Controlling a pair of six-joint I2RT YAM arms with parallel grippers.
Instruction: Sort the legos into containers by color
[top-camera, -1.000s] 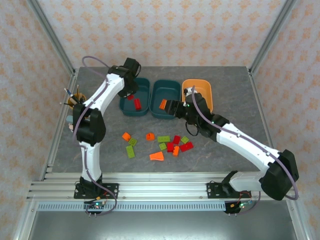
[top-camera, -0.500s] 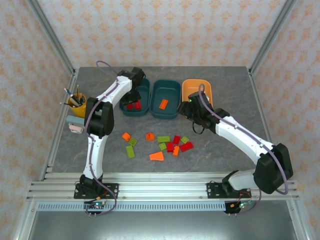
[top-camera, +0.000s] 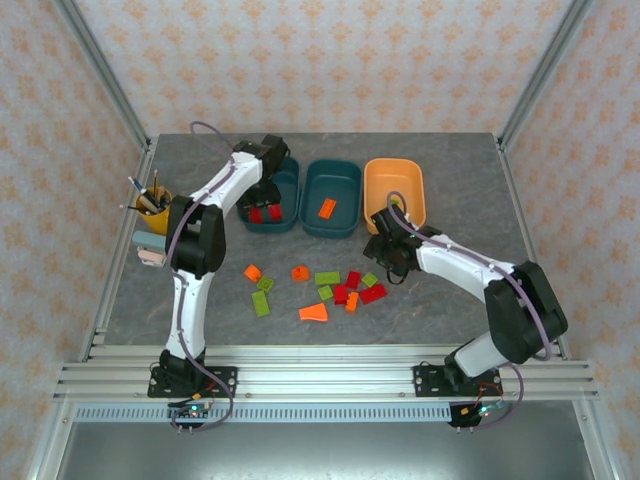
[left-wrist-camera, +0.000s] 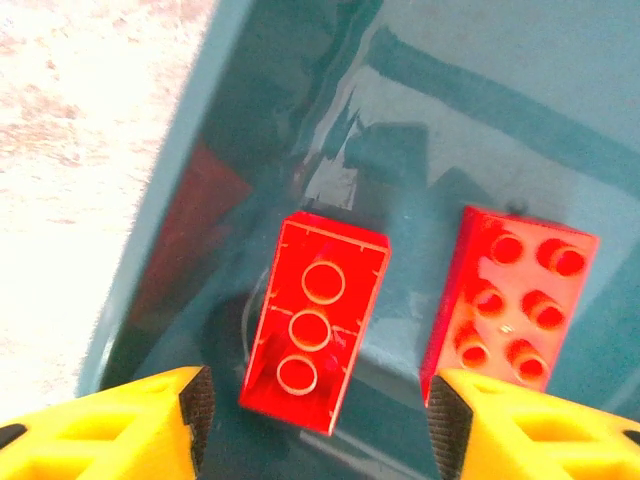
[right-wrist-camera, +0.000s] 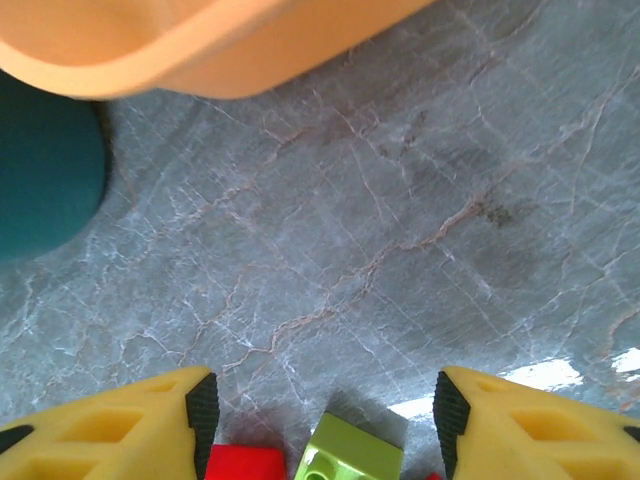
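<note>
The left gripper (left-wrist-camera: 320, 425) has 1 upturned red lego (left-wrist-camera: 312, 322) between parted jaws.

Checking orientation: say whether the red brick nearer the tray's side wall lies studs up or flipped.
Flipped: the red brick shows its hollow underside with three tubes.

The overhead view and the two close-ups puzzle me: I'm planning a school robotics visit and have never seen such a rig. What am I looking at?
The overhead view shows two white robot arms bolted at the near edge of the table. Each close-up comes from a wrist camera; the yellow shapes are fingers. The left gripper is open above two red bricks in the left teal tray. The right gripper is open over the table, near a light green brick. An orange brick lies in the middle teal tray; loose bricks lie nearer the arms. Nothing is held.
</note>
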